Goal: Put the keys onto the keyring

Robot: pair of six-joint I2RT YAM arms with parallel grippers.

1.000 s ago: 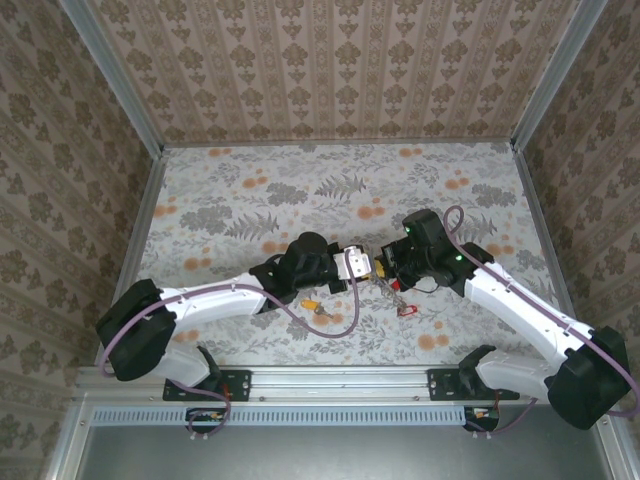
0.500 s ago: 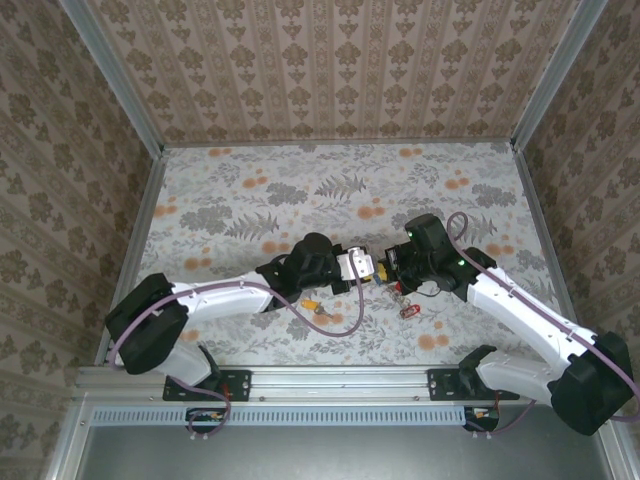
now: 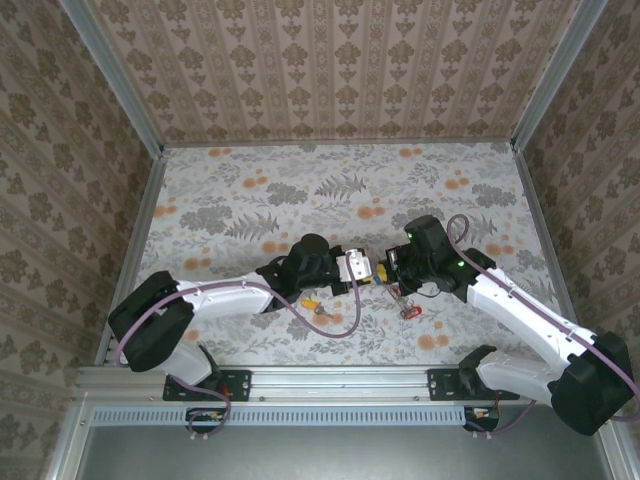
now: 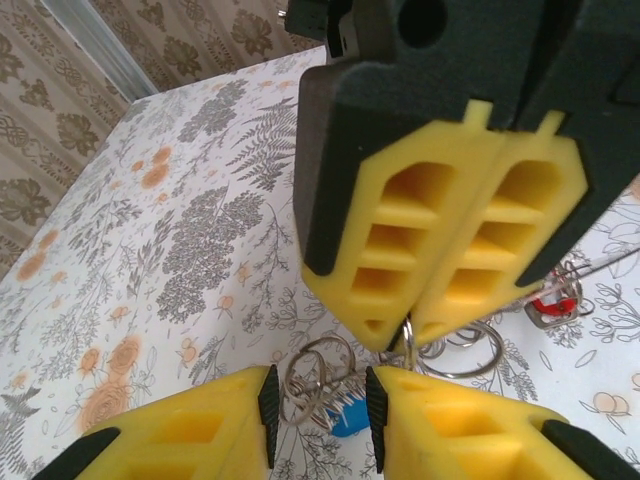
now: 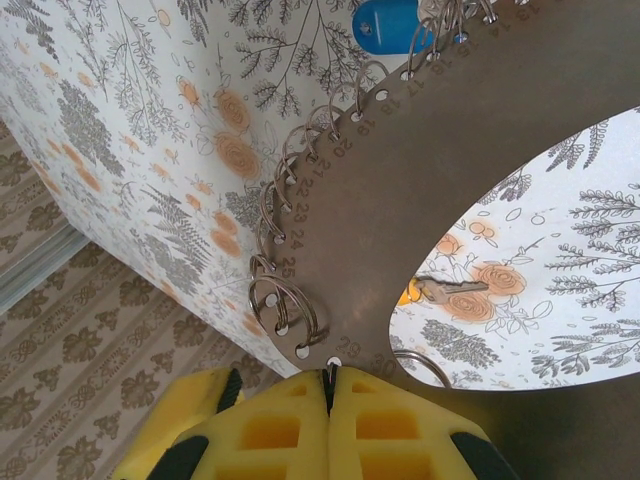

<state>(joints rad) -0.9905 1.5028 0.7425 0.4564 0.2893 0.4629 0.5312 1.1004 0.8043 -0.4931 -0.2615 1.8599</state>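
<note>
R gripper point(image 5: 328, 385) had its pads pressed tight together on the edge of the keyring point(image 5: 400, 160), no gap between them. In the R wrist view the keyring was a flat grey oval band w/ a big open middle; numbered holes ran along its outer edge & small rings point(image 5: 285, 305) hung through many of them. A blue key point(image 5: 385, 25) sat at the far end of the band, among those rings. Through the open middle a yellow key point(image 5: 432, 290) lay flat on the table point(image 3: 300, 190), apart from the band.

L gripper point(image 4: 318, 400) faced R gripper tip to tip, very near, at mid-table. Its fingers stood narrowly apart w/ a wire ring in the gap. Couldn't tell whether the pads touched that ring or only framed it. Blue key head showed just below the ring, between the L fingers.

Red key point(image 3: 408, 311) hung from the keyring just near-side of R gripper, w/ a ring or two beside it in the L wrist view. From the top, the yellow key was under the L forearm next to the purple cable point(image 3: 345, 325), w/ its grey blade just nearer the bases. It sat on the L side of the grippers, the red key on the R side.
</note>
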